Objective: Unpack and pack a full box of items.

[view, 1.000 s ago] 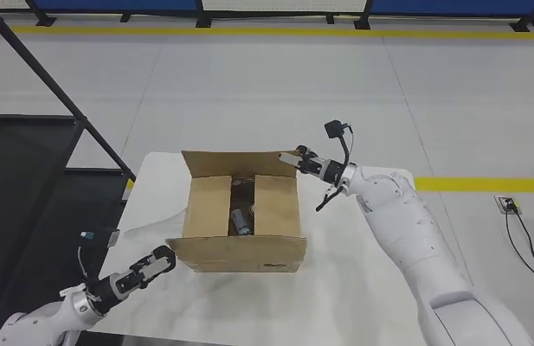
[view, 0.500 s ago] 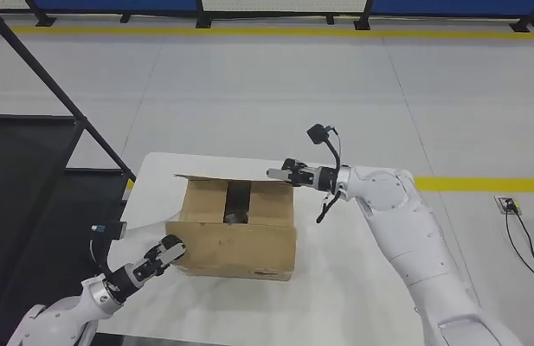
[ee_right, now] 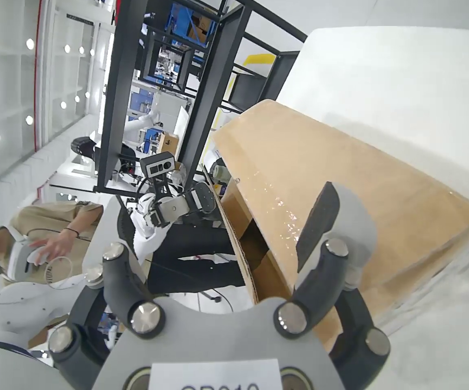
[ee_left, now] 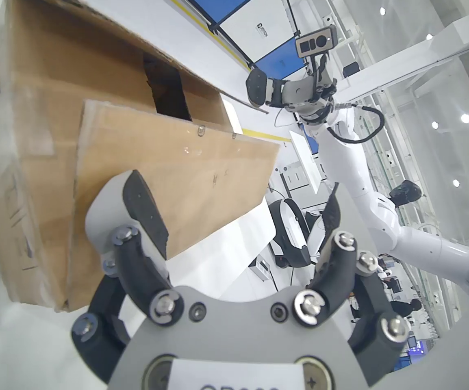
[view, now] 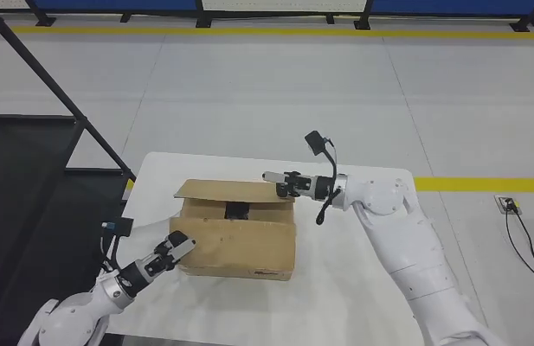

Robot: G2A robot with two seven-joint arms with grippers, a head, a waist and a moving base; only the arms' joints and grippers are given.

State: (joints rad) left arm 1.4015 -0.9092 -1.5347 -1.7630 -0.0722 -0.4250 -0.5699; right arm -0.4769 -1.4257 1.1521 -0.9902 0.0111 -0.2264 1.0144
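On the white table (view: 362, 259) the box (view: 236, 251) sits near the middle, items inside it as far as I can judge. Packing looks nearly done and I am closing up. The far flap (view: 223, 190) and near flap (view: 241, 225) lean inward, not yet flat, with a dark gap (view: 238, 208) between them. My right gripper (view: 275, 179) is spread wide, one finger against the far flap and clamping nothing. My left gripper (view: 182, 249), equally wide, presses a finger to the near flap's corner. A second ago both flaps stood open and the contents showed; each arm has since pushed inward.
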